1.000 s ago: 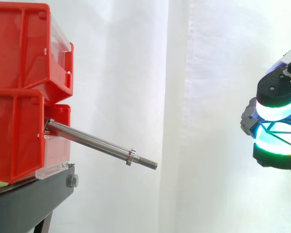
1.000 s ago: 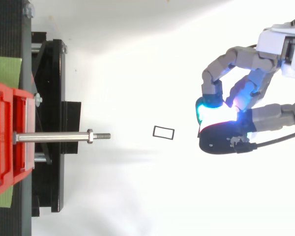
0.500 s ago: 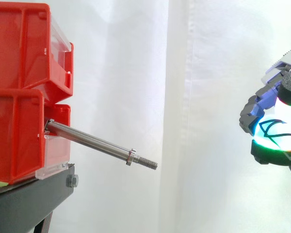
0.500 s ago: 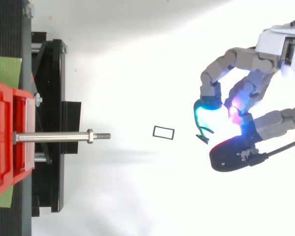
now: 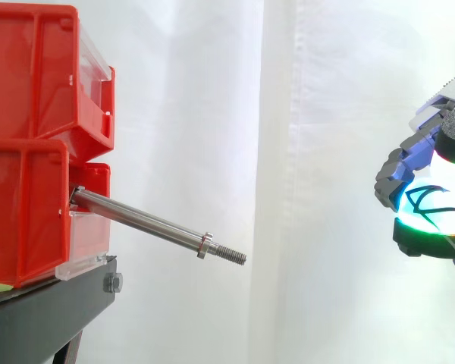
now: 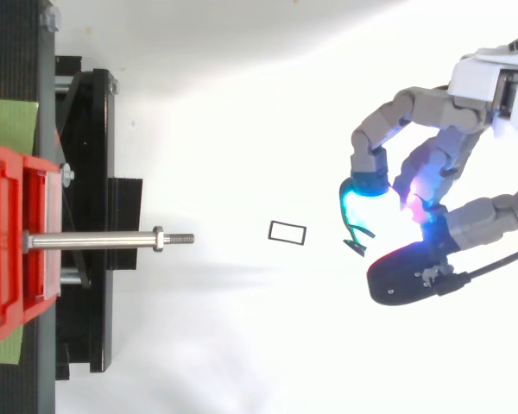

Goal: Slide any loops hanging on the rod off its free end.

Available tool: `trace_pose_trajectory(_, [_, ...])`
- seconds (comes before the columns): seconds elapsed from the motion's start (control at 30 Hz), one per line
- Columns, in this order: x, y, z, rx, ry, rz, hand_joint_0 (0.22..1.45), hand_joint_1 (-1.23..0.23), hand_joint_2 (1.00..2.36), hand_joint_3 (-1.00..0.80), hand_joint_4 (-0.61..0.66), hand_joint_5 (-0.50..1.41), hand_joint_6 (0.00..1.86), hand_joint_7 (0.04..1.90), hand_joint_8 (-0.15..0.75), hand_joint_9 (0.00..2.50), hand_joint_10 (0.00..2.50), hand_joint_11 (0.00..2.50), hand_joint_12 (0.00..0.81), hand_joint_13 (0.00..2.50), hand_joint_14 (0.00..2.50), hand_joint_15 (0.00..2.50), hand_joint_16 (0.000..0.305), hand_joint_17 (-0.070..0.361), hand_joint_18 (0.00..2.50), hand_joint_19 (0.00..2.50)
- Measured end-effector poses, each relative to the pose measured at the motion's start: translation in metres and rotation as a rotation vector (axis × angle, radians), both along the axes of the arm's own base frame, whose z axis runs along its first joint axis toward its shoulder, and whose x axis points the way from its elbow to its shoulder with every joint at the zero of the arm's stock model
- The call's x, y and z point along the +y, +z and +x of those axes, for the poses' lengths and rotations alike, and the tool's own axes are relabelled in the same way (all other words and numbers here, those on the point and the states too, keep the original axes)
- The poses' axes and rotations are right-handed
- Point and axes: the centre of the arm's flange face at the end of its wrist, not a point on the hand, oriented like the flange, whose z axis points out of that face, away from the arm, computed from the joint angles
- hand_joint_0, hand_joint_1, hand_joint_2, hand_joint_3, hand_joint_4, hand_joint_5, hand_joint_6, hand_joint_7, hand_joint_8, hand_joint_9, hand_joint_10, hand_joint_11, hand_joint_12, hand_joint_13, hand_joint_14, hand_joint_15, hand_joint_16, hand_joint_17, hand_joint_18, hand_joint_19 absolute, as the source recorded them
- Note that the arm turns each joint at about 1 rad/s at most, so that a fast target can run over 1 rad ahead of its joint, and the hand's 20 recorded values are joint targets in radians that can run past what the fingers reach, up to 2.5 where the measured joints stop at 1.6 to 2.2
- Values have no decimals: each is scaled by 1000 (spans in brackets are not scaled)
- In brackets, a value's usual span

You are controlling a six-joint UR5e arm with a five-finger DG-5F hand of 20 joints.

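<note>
Top view: hand [image 6: 419, 101] pinches loop [image 6: 356, 235]; side view: rod [image 5: 152, 224] slopes down.

Rod [image 5: 144, 220]: polished steel, straight, collar nut just short of threaded tip. Slopes down toward free end. Tip points toward hand [image 6: 453, 155], well apart from it. Loop [image 6: 356, 233]: thin dark cable, off rod, pinched among hand's curled glowing fingertips. Kinked bends, part hanging out on rod side of cyan pad.

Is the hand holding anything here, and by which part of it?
A thin dark loop, pinched by one end between the glowing fingers of the hand; the rest hangs free.
</note>
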Motion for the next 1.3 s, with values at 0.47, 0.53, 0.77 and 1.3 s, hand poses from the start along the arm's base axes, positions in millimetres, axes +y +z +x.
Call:
trace_pose_trajectory(0.47, [1,0,0,0,0,1,575,-646,1015,-287,49,-113,912,1039,280,1240,31,1005,358,879,20,556,49,111,897,592])
trace_pose_trajectory(0.53, [1,0,0,1,1,0,590,-731,1014,-150,40,-98,910,1051,320,1288,28,988,392,926,18,537,56,127,989,535])
trace_pose_trajectory(0.77, [2,0,0,0,-2,5,635,-834,1015,-21,-63,-100,922,1103,315,1324,31,1026,374,966,19,524,54,121,1030,511])
trace_pose_trajectory(1.3, [4,0,0,-2,-1,11,588,-733,1014,-136,-14,-96,899,1071,297,1274,29,813,377,919,16,460,55,124,1015,515])
